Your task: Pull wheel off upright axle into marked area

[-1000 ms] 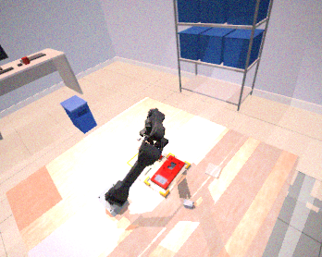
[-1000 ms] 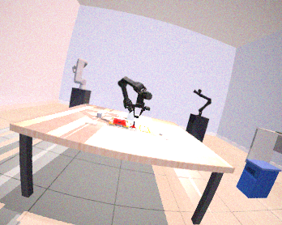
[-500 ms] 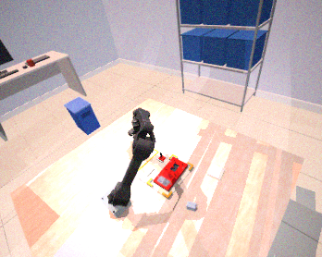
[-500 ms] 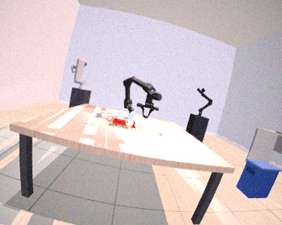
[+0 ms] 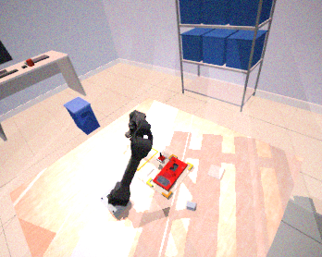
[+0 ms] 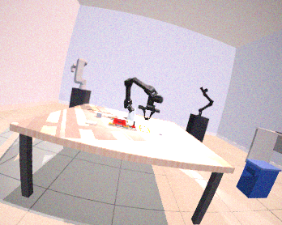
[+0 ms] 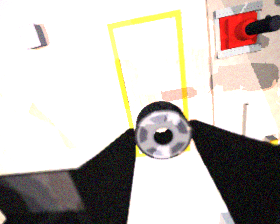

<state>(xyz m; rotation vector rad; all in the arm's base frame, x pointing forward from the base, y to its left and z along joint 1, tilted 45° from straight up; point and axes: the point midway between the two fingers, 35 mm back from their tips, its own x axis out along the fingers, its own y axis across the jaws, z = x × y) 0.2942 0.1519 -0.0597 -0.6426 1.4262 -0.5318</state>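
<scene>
Beneath my wrist, in the top view, the bench (image 5: 82,185) (image 6: 153,151) (image 7: 86,100) spreads out, with the red panel (image 5: 171,174) (image 6: 120,121) off to one side of my pincer (image 6: 147,117) (image 7: 163,134); I cannot make out the wheel there.

From the exterior view, my pincer hangs above the bench, tips downward, presumably high enough to carry a load past the axle (image 5: 161,155) (image 6: 134,124) (image 7: 263,25) without knocking it.

Through the wrist view, my fingers are part-open, closed on the wheel (image 7: 163,134) from opposite sides. That grip leaves its bore free, which I judge suited drawing it off the upright axle, now bare beyond my right-hand finger in view. Below the wheel lies the yellow outline (image 5: 148,159) (image 6: 144,129) (image 7: 182,60), mostly ahead of my tips; centring before lowering should keep the rim inside.
</scene>
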